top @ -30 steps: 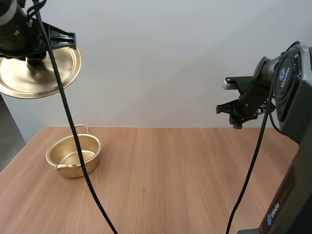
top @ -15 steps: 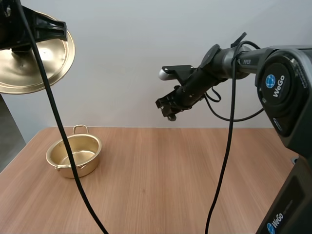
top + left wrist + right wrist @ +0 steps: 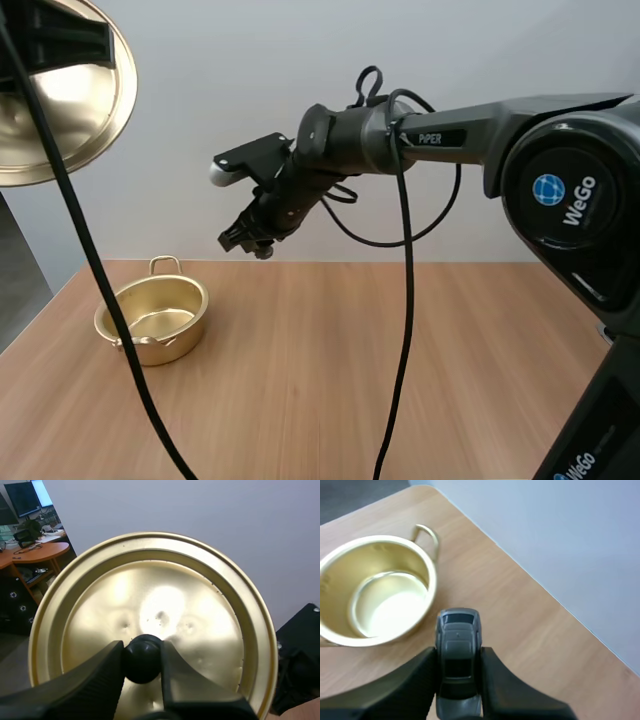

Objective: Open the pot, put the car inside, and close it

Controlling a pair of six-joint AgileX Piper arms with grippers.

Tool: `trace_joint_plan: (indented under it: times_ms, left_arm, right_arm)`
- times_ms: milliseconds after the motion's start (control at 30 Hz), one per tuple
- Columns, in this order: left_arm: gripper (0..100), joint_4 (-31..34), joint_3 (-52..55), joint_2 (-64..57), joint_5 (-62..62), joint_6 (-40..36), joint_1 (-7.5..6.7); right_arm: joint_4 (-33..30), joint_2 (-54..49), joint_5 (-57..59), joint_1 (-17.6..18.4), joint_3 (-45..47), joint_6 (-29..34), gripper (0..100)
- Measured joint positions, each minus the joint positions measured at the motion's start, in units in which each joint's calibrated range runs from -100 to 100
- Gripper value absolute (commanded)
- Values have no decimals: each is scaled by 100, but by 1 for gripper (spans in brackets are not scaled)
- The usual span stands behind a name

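Left end effector (image 3: 142, 651) grips round golden lid (image 3: 205, 605); right (image 3: 458, 654), grey car (image 3: 458, 630).

gold pot (image 3: 150, 340) open, empty; lid (image 3: 200, 610), grey car (image 3: 458, 650) (both aloft)

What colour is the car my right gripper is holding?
Dark grey with black windows; the car shows best in the right wrist view.

Your right arm (image 3: 480, 125) is a dark grey tube lettered "PiPER" in white — its black joint housing (image 3: 575, 215), at the frame's right, carries a blue globe badge and "WeGo". Your left gripper (image 3: 142, 652) has matte black, ribbed fingers (image 3: 92, 682).
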Motion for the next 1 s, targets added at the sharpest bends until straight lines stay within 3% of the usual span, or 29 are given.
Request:
trace_joint_plan:
  times_ms: [167,300,733,1000]
  left_arm:
    - [0,71,0,-315,0,140,0]
    - [0,130,0,-545,0,149,0]
    - [0,368,0,-779,-2,200,25]
    - [0,326,0,-779,-2,200,112]
  right_arm:
    - [-29,163,-432,559,-57,0,0]
    - [-64,496,-319,812,-368,0,0]
    - [-108,1915,473,863,-2155,20,0]
    - [-122,2868,814,863,-3131,20,0]
